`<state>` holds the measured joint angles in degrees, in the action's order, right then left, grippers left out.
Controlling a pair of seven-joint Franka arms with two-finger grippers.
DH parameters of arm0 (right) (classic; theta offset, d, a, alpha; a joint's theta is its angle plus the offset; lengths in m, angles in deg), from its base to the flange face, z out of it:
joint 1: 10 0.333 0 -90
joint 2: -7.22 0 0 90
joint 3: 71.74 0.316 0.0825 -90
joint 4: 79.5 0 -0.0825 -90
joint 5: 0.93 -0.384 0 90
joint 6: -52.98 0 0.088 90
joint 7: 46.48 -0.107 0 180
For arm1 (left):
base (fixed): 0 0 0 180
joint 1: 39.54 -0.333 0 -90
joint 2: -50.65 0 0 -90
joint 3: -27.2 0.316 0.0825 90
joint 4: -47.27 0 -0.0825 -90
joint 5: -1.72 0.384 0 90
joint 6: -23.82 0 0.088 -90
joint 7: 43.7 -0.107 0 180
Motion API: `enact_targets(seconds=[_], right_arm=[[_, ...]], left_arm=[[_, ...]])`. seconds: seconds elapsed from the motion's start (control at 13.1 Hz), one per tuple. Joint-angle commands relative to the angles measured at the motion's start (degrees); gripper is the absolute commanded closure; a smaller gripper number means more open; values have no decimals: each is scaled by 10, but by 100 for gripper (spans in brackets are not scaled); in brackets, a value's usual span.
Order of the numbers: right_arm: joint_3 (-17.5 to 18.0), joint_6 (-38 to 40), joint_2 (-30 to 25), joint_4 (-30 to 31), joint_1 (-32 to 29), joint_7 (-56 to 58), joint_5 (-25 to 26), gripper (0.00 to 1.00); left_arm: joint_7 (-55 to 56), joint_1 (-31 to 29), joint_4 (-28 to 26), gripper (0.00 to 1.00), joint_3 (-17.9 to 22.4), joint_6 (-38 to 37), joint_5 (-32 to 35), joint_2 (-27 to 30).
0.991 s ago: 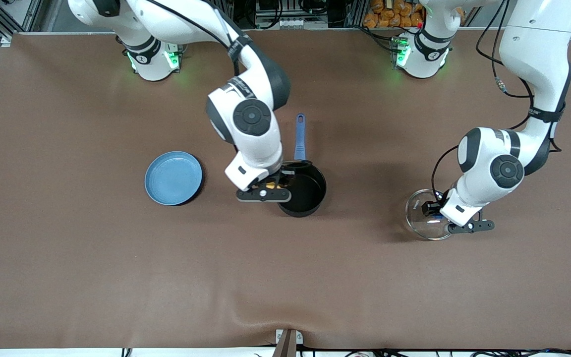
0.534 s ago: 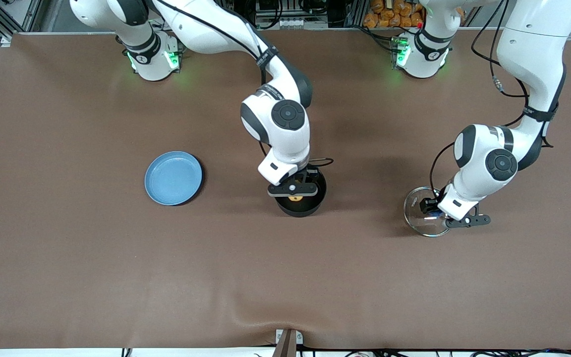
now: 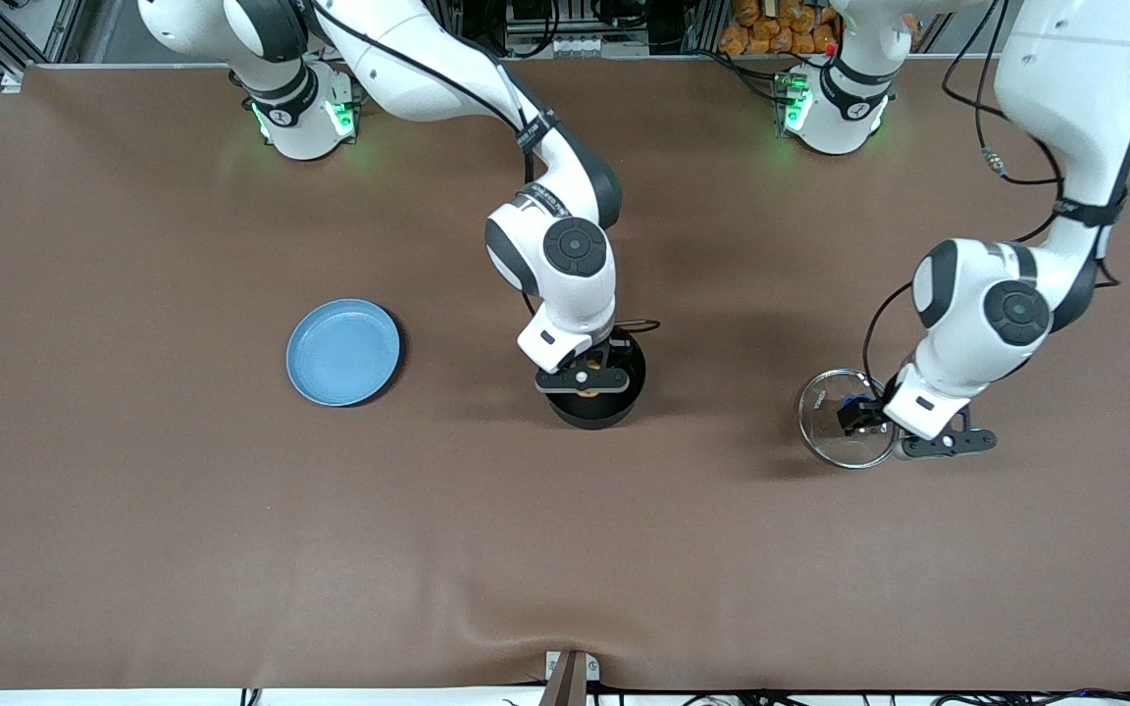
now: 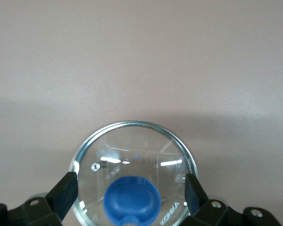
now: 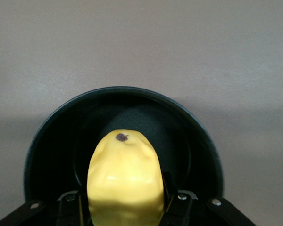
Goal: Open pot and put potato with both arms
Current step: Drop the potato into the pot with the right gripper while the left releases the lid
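Right tool (image 3: 585, 384) moved off the pot (image 3: 614, 404) rim nearest the right arm's end and now sits over the pot's middle, lower down, fingers clamped on the potato (image 5: 125, 181) inside the pot mouth. Its arm now covers the pot's blue handle. Left tool (image 3: 864, 417) has let go of the glass lid's (image 4: 132, 162) knob, fingers spread, shifted slightly toward the left arm's end of the table.

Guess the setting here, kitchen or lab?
Likely a robotics lab bench, not a kitchen: two Franka arms bolted to a table under brown matting, metal framing and cabling along its edge, and only props on it: pot, glass lid, blue plate.
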<state>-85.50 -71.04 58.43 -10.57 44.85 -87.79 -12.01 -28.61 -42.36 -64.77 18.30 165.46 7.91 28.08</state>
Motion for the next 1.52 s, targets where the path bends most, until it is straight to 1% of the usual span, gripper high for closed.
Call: enact_targets(seconds=[0.0, 0.15, 0.38, 0.53, 0.61, 0.69, 0.84, 0.99, 1.07, 1.14, 1.22, 1.3, 1.37, 1.45], right_arm=[[-9, -30, 30, -8, 18, -11, -17, 100], [-9, -33, 32, -7, 18, -10, -17, 100], [-9, -47, 35, 0, 18, -11, -17, 100], [-7, -66, 40, 3, 18, -11, -17, 100], [-6, -67, 41, 4, 18, -11, -17, 100], [-6, -66, 41, 4, 18, -11, -18, 95], [-6, -66, 41, 4, 18, -11, -17, 60], [-6, -66, 41, 4, 18, -11, -17, 58], [-6, -65, 41, 4, 18, -11, -17, 55], [-6, -65, 41, 4, 18, -11, -17, 46], [-6, -65, 40, 4, 18, -11, -17, 42], [-6, -65, 41, 4, 18, -11, -17, 23], [-6, -65, 40, 4, 18, -11, -17, 14], [-5, -65, 40, 4, 18, -11, -17, 14]], left_arm=[[7, -7, 55, 0, -7, -130, 4, 49], [10, -4, 75, 0, -7, -173, 0, 82], [5, -3, 108, 0, -11, -269, -1, 122], [8, -4, 103, 0, -37, -311, -1, 157], [13, -4, 101, 0, -42, -331, -2, 172], [13, -4, 101, 0, -44, -350, -2, 183], [12, -6, 103, 0, -44, -378, -3, 210], [6, -7, 117, 0, -40, -403, -3, 226], [4, -7, 138, 0, -38, -422, -3, 224], [4, -8, 168, 0, -38, -450, -2, 217], [4, -8, 190, 0, -38, -469, -2, 210], [6, -8, 203, 0, -38, -477, -2, 211], [6, -7, 212, 0, -38, -482, -3, 214], [4, -7, 219, 0, -38, -485, -3, 218]])
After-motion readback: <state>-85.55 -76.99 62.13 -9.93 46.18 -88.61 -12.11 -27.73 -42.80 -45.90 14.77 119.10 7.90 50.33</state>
